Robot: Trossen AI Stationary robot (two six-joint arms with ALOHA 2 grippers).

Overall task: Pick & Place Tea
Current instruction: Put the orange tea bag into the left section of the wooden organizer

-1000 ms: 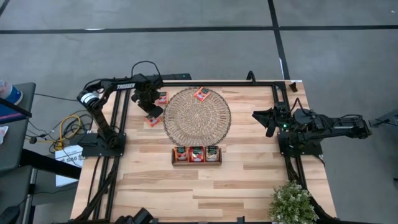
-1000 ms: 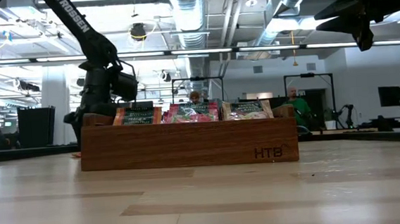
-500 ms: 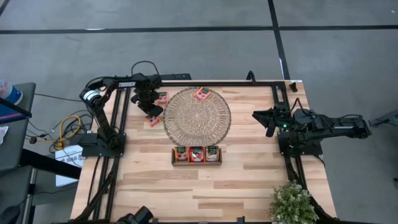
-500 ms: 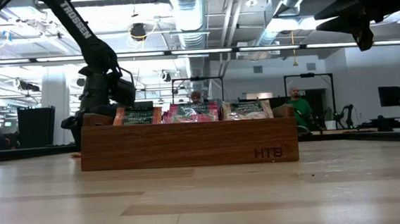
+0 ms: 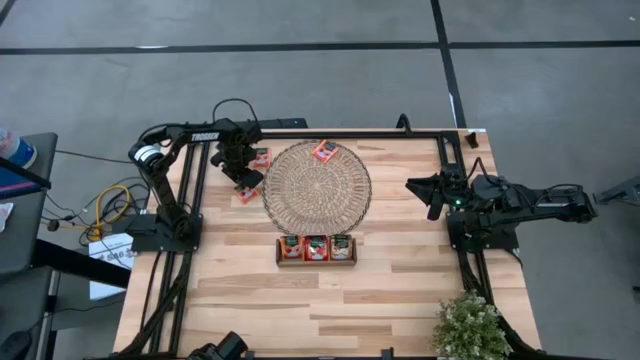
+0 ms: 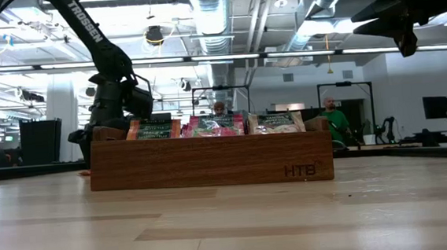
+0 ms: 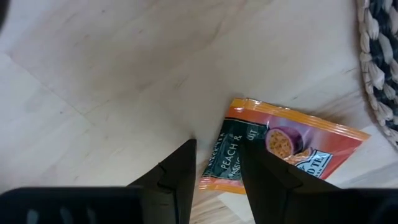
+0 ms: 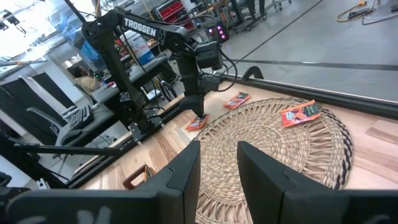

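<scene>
An orange tea sachet [image 7: 292,140] with a dark green label lies flat on the wooden table, just left of the round woven mat [image 5: 317,187]. My left gripper [image 7: 217,149] points down over the sachet's green end, open, with one finger on either side of that end. A second sachet [image 5: 262,158] lies farther back, and a third [image 5: 324,151] lies on the mat's far edge. The wooden tray [image 5: 316,260] holds three sachets standing upright. My right gripper [image 8: 219,155] waits open at the table's right side, high above the table. My left gripper comes at the sachet's green end [image 7: 219,167] from above, with the fingers [image 7: 264,180] straddling that edge. I cannot tell whether they touch it. The sachet lies flat on the table.
A potted plant [image 5: 470,325] stands at the near right corner. Black frame rails run along the table's left, far and right edges. There is bare wood in front of the tray. People show in the room beyond the table.
</scene>
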